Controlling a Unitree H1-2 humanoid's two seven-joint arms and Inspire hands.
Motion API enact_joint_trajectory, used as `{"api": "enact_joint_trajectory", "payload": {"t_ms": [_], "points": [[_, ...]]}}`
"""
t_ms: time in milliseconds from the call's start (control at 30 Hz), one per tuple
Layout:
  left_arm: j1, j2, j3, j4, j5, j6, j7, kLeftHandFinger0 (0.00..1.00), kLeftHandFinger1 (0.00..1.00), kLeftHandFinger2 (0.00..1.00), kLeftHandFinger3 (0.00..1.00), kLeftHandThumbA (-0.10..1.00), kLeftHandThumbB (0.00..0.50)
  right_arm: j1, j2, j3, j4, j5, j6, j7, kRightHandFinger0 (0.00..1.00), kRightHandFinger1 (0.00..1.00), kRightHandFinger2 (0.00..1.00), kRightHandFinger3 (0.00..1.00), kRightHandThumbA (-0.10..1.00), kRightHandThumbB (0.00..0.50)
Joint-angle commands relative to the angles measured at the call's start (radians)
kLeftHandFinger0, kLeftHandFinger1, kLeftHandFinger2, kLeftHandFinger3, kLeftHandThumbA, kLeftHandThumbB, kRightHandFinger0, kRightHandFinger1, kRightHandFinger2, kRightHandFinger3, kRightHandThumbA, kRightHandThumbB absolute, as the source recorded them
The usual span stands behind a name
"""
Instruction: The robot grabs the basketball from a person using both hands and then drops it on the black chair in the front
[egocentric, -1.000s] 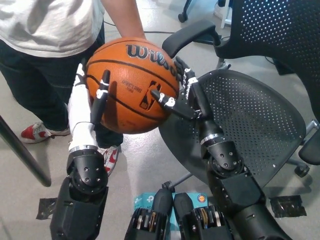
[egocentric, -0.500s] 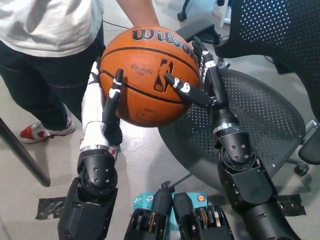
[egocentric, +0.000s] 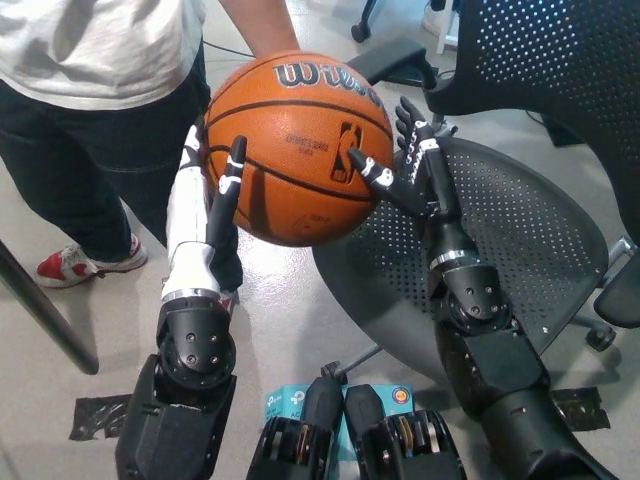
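Between the left robot hand (egocentric: 205, 215) and right robot hand (egocentric: 410, 170), both open around it, sits a "Wilson" basketball (egocentric: 300, 148).

Head cam, steeply downward (close)

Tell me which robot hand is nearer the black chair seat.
Right. The black right hand is at the basketball's right side directly above the chair seat; the white left hand is at the ball's left side, over floor.
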Motion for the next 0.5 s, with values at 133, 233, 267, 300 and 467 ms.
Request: {"api": "enact_joint_trajectory", "payload": {"t_ms": [133, 233, 267, 300, 467], "points": [[-0.128, -0.081, -0.061, 0.017, -0.135, -0.032, -0.162, 1.0, 1.0, 1.0, 1.0, 1.0, 0.147, -0.078, 0.133, 0.02, -0.033, 0.113, -0.004, 0.15, 1.0, 1.0, 1.0, 1.0, 1.0, 0.283], [-0.134, -0.084, -0.065, 0.018, -0.14, -0.027, -0.155, 1.0, 1.0, 1.0, 1.0, 1.0, 0.162, -0.079, 0.143, 0.01, -0.044, 0.15, 0.011, 0.151, 1.0, 1.0, 1.0, 1.0, 1.0, 0.265], [-0.144, -0.091, -0.067, 0.019, -0.139, -0.015, -0.153, 1.0, 1.0, 1.0, 1.0, 1.0, 0.165, -0.077, 0.156, -0.011, -0.065, 0.199, 0.031, 0.161, 1.0, 1.0, 1.0, 1.0, 1.0, 0.253], [-0.144, -0.087, -0.071, 0.018, -0.133, -0.014, -0.152, 1.0, 1.0, 1.0, 1.0, 1.0, 0.166, -0.076, 0.153, -0.006, -0.07, 0.195, 0.031, 0.159, 1.0, 1.0, 1.0, 1.0, 1.0, 0.25], [-0.142, -0.082, -0.078, 0.003, -0.125, 0.004, -0.147, 1.0, 1.0, 1.0, 1.0, 1.0, 0.167, -0.077, 0.153, 0.0, -0.07, 0.206, 0.036, 0.16, 1.0, 1.0, 1.0, 1.0, 1.0, 0.247]]}}
